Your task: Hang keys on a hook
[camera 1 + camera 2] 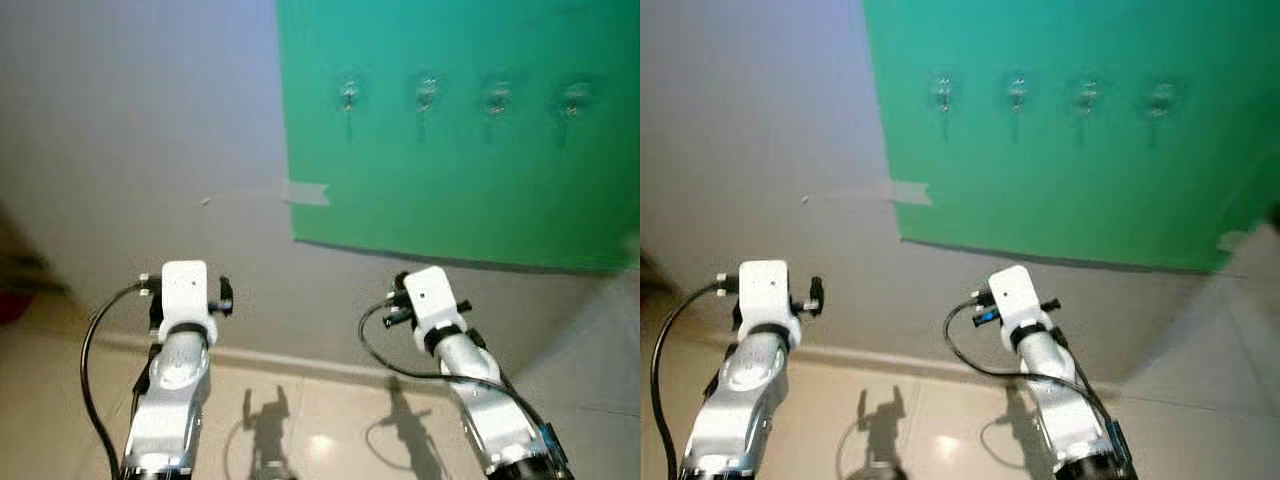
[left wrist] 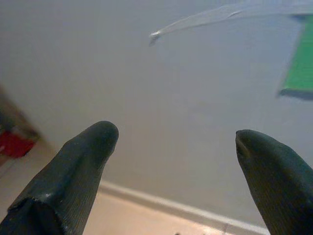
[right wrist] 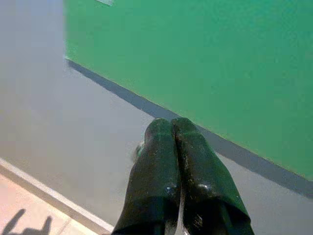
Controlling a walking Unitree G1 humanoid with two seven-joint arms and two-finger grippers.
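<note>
Closest to you are your two silver arms, raised side by side toward the wall, with their shadows on the tiled floor (image 1: 330, 420) beneath. Your right gripper (image 3: 171, 125) has its two black fingers pressed together, tips touching, and aims at the grey wall (image 1: 130, 150) just below the lower edge of the green sheet (image 1: 470, 180); something small and pale may sit beside the fingertips, but the wrist view is too soft to say whether it is the keys. Your left gripper (image 2: 176, 137) is spread wide, its two fingers well apart with nothing between them, facing bare wall above the white skirting board (image 2: 195, 210). Four hooks (image 1: 349, 96) (image 1: 427, 95) (image 1: 497, 98) (image 1: 573, 99) sit in one row across the upper part of the sheet, well above both grippers. One strip of tape (image 1: 305, 192) holds the sheet's left edge.
</note>
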